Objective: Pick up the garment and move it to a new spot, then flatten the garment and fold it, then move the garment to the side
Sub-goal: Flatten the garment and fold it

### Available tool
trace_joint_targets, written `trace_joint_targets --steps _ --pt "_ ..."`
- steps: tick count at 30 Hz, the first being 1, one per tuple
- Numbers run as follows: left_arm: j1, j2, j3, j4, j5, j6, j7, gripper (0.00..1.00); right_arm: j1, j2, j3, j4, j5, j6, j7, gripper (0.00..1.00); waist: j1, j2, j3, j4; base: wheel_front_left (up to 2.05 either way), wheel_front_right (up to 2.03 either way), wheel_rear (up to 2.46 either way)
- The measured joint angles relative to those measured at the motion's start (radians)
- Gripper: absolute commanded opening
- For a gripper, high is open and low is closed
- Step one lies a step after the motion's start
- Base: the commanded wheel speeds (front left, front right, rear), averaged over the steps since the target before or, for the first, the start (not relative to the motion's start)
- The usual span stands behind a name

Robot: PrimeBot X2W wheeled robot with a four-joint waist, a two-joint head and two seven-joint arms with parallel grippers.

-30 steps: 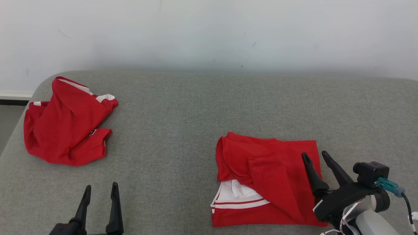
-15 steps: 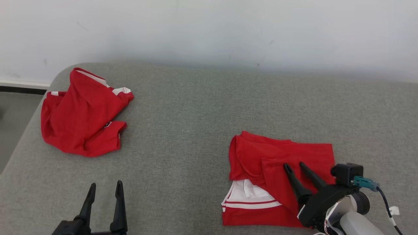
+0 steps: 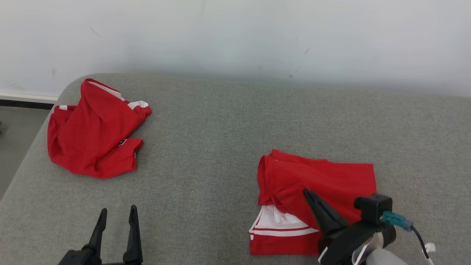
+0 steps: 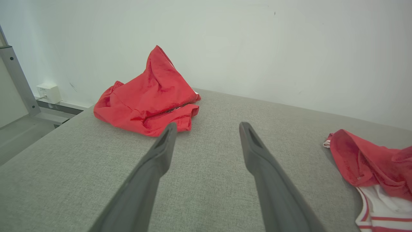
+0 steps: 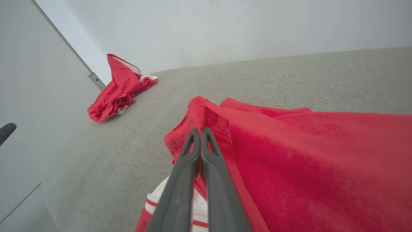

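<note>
Right gripper (image 3: 306, 192): its fingers, spread above the cloth a second ago, are now pressing together and pinching a raised ridge of the folded red garment (image 3: 323, 180); in the right wrist view the fabric is bunching at the tips
Folded red garment: is lying on the right part of the grey cushion (image 3: 213, 147), near its front edge, with white striped trim peeking out at the lower left corner
Left gripper (image 3: 117, 210): is hanging with jaws wide apart over bare cushion, holding nothing, as a second ago
Crumpled red garment (image 3: 92, 136): is lying at the far left corner, well apart from both grippers
Meaning for the task: with the fold still untidy and the grip just taken, the robot is probably starting to smooth the garment where it lies
</note>
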Motion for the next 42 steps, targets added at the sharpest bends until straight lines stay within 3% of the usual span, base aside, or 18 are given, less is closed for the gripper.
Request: trace_joint_targets --steps 5,6,7,15,22,29,33,42 --pt "0.001 0.000 -0.007 0.001 -0.006 0.001 0.000 1.00 0.055 -0.005 0.071 -0.073 0.006 0.000 -0.008 0.00 0.0000 0.0000 0.002 -0.004 0.00 0.00 0.00" --pt "0.001 0.000 -0.008 0.001 -0.006 0.001 0.000 1.00 0.064 -0.002 0.086 -0.085 0.008 0.000 -0.008 0.35 0.0000 0.0000 0.003 -0.004 0.00 0.00 0.00" --pt "0.001 0.000 -0.009 0.001 -0.007 0.001 0.000 1.00 0.071 0.000 0.102 -0.090 0.008 0.000 -0.007 1.00 0.0000 0.0000 0.003 -0.004 0.00 0.00 0.00" --pt "0.001 0.000 -0.004 0.003 -0.008 0.001 0.000 1.00 0.087 0.007 0.077 -0.111 0.016 0.000 -0.044 1.00 0.0000 0.0000 0.004 -0.007 0.00 0.00 0.00" --pt "0.013 0.000 0.005 -0.006 -0.008 0.005 0.000 1.00 0.120 0.001 -0.112 -0.142 -0.047 0.000 -0.056 1.00 0.0000 0.0000 -0.001 -0.027 0.00 0.00 0.00" --pt "0.015 0.000 0.009 -0.024 0.005 0.009 0.000 1.00 0.219 0.041 -0.350 -0.223 -0.170 0.000 -0.058 1.00 0.0000 0.0000 -0.011 -0.056 0.00 0.00 0.00" --pt "0.022 0.000 0.014 -0.042 0.019 0.008 0.000 1.00 0.270 0.069 -0.436 -0.259 -0.233 0.000 -0.060 1.00 0.0000 0.0000 -0.020 -0.078 0.00 0.00 0.00" --pt "0.039 0.000 0.009 -0.069 0.061 0.000 0.000 1.00 0.345 0.103 -0.511 -0.310 -0.306 0.000 -0.060 1.00 0.0000 0.0000 -0.045 -0.130 0.00 0.00 0.00"
